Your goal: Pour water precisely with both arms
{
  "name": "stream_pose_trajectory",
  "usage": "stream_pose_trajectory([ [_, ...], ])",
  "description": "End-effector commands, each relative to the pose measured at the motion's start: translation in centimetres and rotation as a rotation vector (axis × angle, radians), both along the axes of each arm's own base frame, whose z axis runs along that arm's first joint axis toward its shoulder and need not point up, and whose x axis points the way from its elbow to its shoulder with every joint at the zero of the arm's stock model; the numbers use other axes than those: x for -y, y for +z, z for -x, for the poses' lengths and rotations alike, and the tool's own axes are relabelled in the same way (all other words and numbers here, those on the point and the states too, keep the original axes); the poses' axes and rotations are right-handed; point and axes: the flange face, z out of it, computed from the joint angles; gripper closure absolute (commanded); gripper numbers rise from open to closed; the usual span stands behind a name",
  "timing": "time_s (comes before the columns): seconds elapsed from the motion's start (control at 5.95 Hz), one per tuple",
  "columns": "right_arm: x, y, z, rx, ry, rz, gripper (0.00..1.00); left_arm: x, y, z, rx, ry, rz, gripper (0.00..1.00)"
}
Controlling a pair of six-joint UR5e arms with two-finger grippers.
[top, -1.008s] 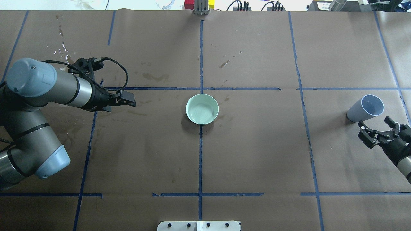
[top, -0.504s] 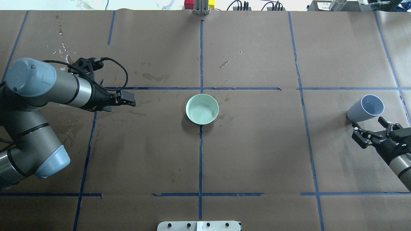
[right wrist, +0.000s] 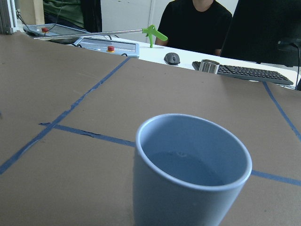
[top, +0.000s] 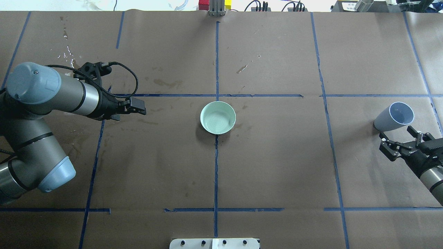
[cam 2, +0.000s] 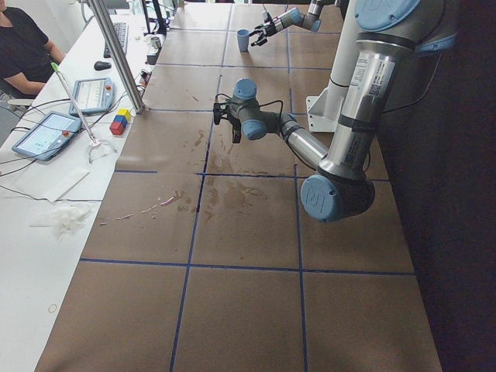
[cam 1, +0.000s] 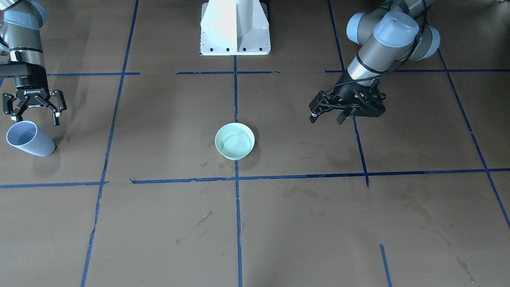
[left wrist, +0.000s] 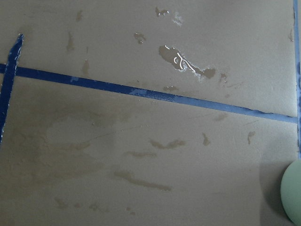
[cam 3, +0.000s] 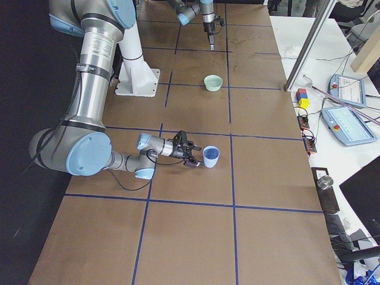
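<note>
right arm (top: 433,177) cropped, bowl (left wrist: 293,192) mostly cropped

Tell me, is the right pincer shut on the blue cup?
No, the right pincer is spread wide open just short of the blue cup, not gripping it.

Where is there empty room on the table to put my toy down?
The bare brown paper between the mint-green round bowl and the grey-blue plastic cup is free. It's crowded close by the cup, where the right gripper hovers.
</note>
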Motion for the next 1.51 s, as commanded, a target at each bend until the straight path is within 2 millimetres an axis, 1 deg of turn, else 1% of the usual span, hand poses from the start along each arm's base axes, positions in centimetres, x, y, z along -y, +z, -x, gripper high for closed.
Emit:
stream_pose_trajectory([
  [0.0, 1.7, -1.2, 0.7, 0.038, 0.042, -0.013, 0.00, 0.0, 0.0, -0.1, 0.000, 0.001, 0.000, 0.00],
  [0.5, 3.2, -1.6, -0.2, 0.064, 0.092, -0.012, 0.00, 0.0, 0.0, 0.0, 0.000, 0.000, 0.000, 0.00],
  [0.67, 3.1, -0.8, -0.4, 0.049, 0.092, -0.007, 0.00, 0.0, 0.0, 0.0, 0.000, 0.000, 0.000, 0.00],
  [0.84, 3.2, -0.6, -0.3, 0.044, 0.092, -0.005, 0.00, 0.0, 0.0, 0.0, 0.000, 0.000, 0.000, 0.00],
  [1.18, 3.5, -0.2, -0.6, 0.035, 0.103, -0.003, 0.00, 0.0, 0.0, 0.0, 0.000, 0.000, 0.000, 0.00],
  [1.34, 3.6, -0.3, -0.2, 0.043, 0.090, 0.003, 0.00, 0.0, -0.1, 0.1, -0.001, -0.002, -0.001, 0.00],
])
